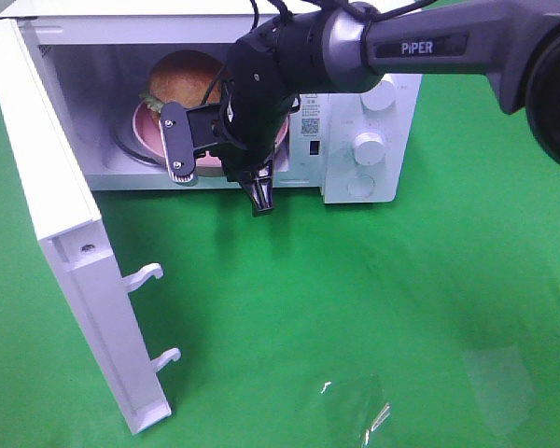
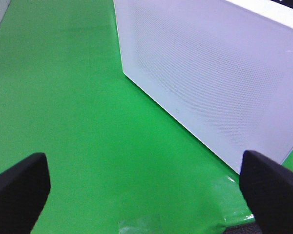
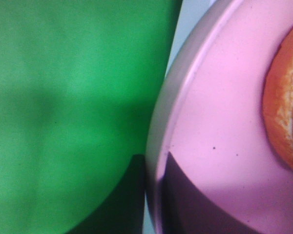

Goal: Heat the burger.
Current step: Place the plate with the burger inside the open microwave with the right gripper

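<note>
High view: a white microwave point(image 1: 341, 177) stands on a green cloth point(image 1: 355, 308) with its door point(image 1: 56, 205) swung wide to the left. The burger point(image 1: 185, 79) sits on a pink plate point(image 1: 146, 123) inside the cavity. The right arm comes in from the upper right and crosses the opening. The right gripper point(image 1: 191, 154) sits at the plate's front edge, partly hiding it. The left gripper is out of this view.

Left wrist view: the left gripper point(image 2: 146, 195) hangs over the bare cloth point(image 2: 78, 97), its two dark fingers point(image 2: 19, 190) spread as wide as they go, with nothing between them. The door's white dotted panel point(image 2: 210, 73) stands ahead.

Right wrist view: very close on the plate point(image 3: 210, 122), its rim running top to bottom, with cloth point(image 3: 63, 97) beyond it. A slice of the burger's bun point(image 3: 285, 107) shows on the plate. Two dark blurred shapes flank the rim – it looks like the jaws are closed on the plate's edge
</note>
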